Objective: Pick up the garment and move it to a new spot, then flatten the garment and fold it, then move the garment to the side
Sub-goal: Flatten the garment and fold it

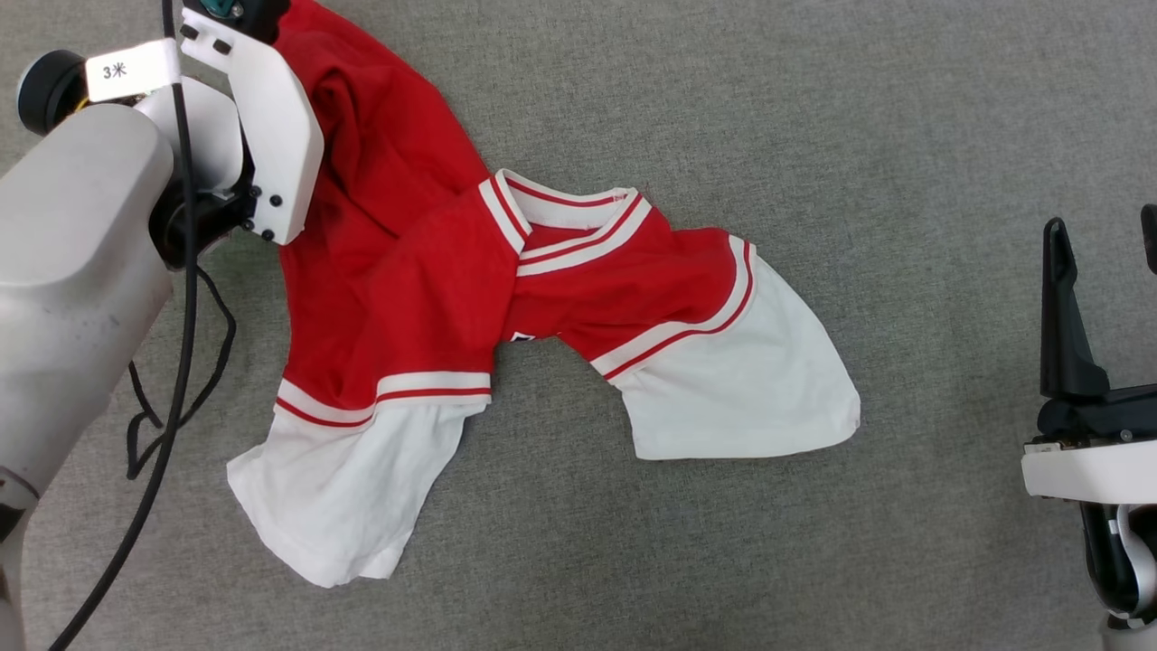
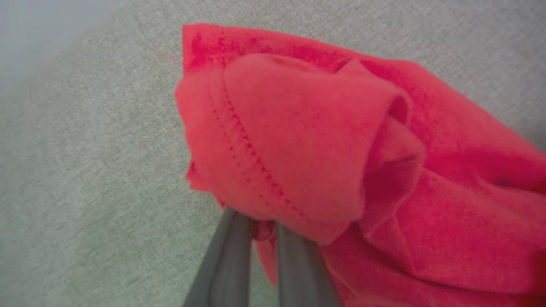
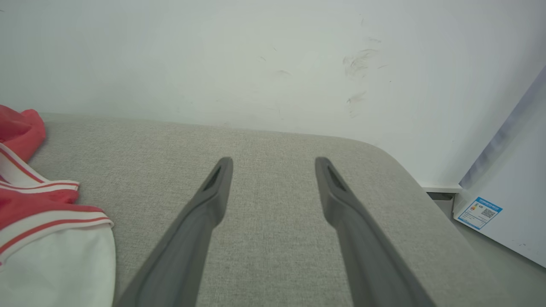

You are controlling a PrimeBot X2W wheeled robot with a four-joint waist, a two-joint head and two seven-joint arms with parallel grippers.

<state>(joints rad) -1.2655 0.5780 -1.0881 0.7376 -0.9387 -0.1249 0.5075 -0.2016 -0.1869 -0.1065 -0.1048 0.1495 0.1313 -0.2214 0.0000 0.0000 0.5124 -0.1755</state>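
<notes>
White sleeves (image 1: pixel 741 398) lie nearest the robot, on the near side of the striped collar (image 1: pixel 569 221). The garment (image 1: pixel 425 271) sprawls crumpled on the grey woven cushion (image 1: pixel 813 136). Well right of the collar, the right gripper (image 3: pixel 273 170) has its fingers spread wide and holds nothing. Beyond the collar, to the left, the left gripper (image 2: pixel 258 221) is pinched tight on a bunched red hem (image 2: pixel 256 162).

Judgement: the pick-up-and-move step is in hand; flattening has not begun. The next move calls for opening the left gripper so that the hem is let go and left on the cushion.

Jersey (image 1: pixel 425 271) is showing soft matt cloth, bench (image 1: pixel 813 108) is looking coarsely woven, right tool (image 3: pixel 274 164) is looking smooth matt plastic.
</notes>
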